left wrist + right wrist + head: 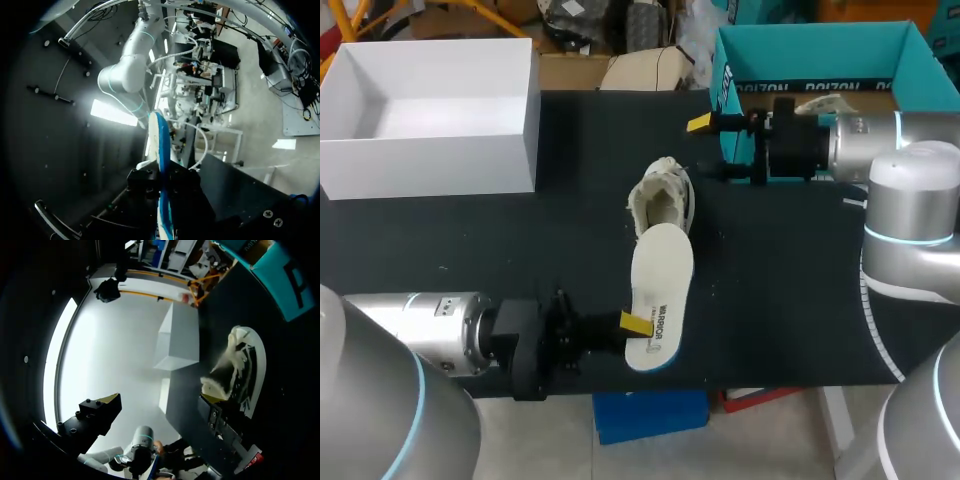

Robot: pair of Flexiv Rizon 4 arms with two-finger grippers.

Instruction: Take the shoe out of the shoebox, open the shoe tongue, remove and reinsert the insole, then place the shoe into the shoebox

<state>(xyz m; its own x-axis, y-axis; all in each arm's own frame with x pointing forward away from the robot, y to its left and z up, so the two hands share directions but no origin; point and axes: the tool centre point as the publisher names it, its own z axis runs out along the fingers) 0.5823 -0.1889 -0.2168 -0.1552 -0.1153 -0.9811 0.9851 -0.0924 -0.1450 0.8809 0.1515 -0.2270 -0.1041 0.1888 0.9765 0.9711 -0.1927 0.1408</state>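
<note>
A white shoe [663, 196] with a fluffy lining stands on the black table [790, 290] near the middle; the right wrist view shows the shoe [242, 363] just beyond one finger. The white insole [661, 288] with a blue heel edge reaches from the shoe's opening toward the front edge. My left gripper [636, 324] is shut on the insole's heel end. In the left wrist view the insole [160, 150] stands edge-on between the fingers. My right gripper [708, 147] hangs open to the right of the shoe, holding nothing, its fingers [104, 410] wide apart.
A white shoebox [500, 130] stands open at the back left. A teal box [735, 62] stands at the back right, behind my right arm. A blue crate [650, 415] sits below the table's front edge.
</note>
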